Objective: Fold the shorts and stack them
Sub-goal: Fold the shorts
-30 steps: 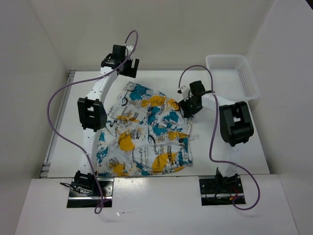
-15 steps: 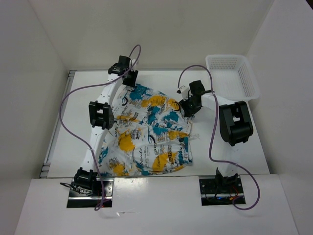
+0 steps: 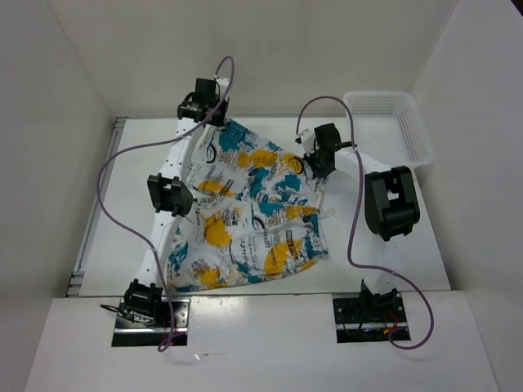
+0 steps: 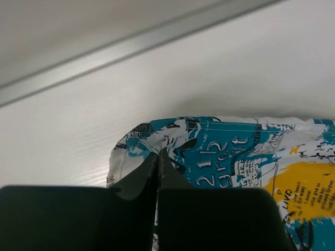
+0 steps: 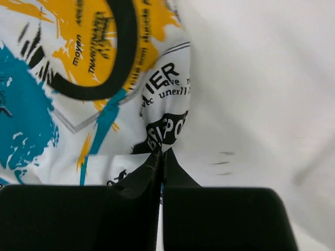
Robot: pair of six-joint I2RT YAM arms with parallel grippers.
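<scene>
Both arms are on the cloth now: the left claw is clenched on the far-left corner of the soft white fabric shorts, the ones printed in teal-blue, yellow-orange and black, and its wrist view shows the left claw pinched tight with the teal hem of the shorts right at the tips. Over on the other side, the right claw is clamped on the far-right corner, and up close the right claw is closed onto the printed edge of the shorts, with no gap between the fingers. Here is what matters for the fold: the held edge runs straight from one claw to the other across the far side, and the rest of the garment trails away from both claws toward the arm bases, spread on the white desk, its long axis running from that gripped edge back to the near edge. Neither arm is nearer, since each has its own corner; I judge the coming move calls for both to carry that edge together farther away from the arm bases. Counting up: one pair of shorts, two claws gripping it, and one white plastic mesh basket well apart, beyond the right claw.
</scene>
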